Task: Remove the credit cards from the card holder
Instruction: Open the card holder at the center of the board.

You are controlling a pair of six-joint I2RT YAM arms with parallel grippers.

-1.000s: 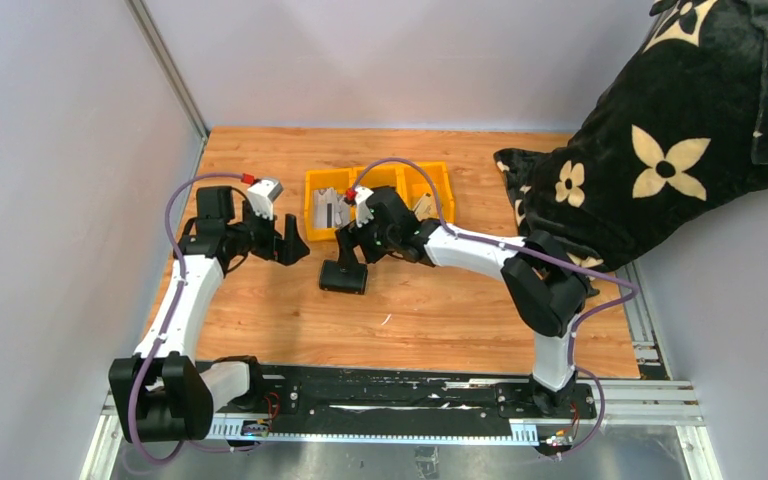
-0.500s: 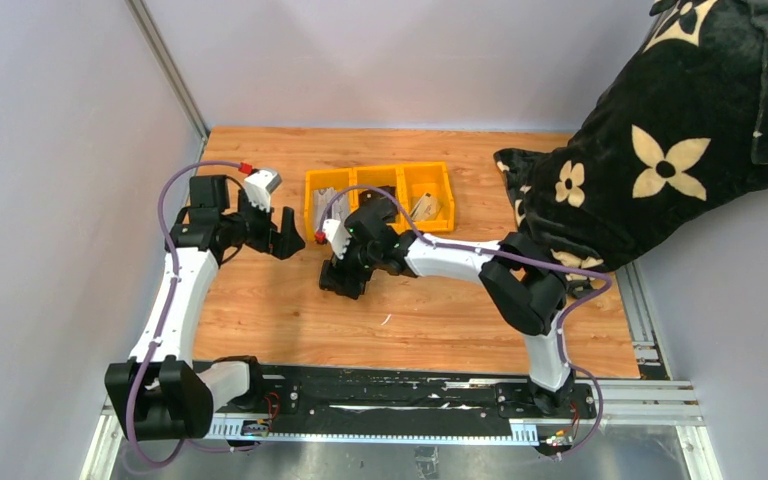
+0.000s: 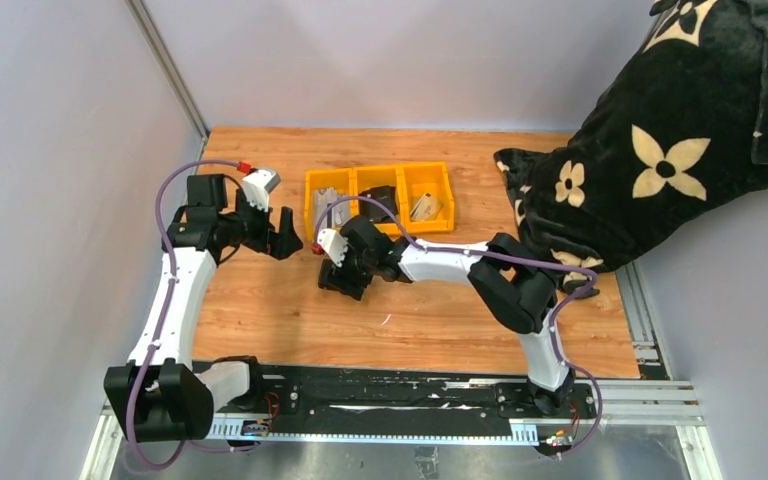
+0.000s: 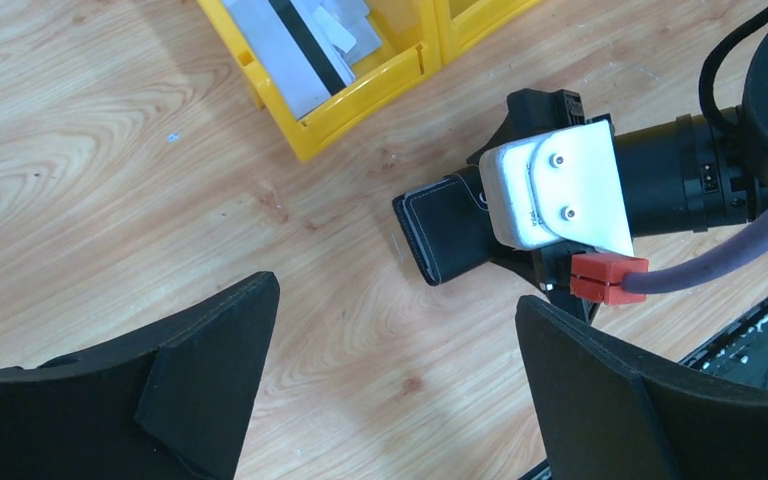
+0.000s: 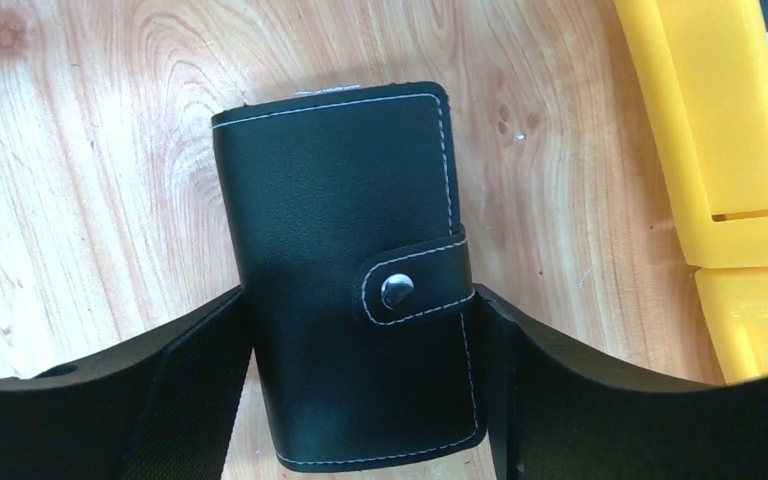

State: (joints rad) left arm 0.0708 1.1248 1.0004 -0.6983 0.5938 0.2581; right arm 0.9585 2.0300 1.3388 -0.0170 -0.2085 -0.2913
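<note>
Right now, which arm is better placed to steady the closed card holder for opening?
Right. The right tool straddles the card holder, fingers against both long sides, snap strap facing up. The left tool hangs open over the wooden table, apart from the holder.

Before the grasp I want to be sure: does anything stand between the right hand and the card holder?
Nothing visible does. The right hand straddles the closed card holder, with its fingers beside both long edges and no object in between.

Tray just beyond card holder; near side (bare tabletop) free
</note>
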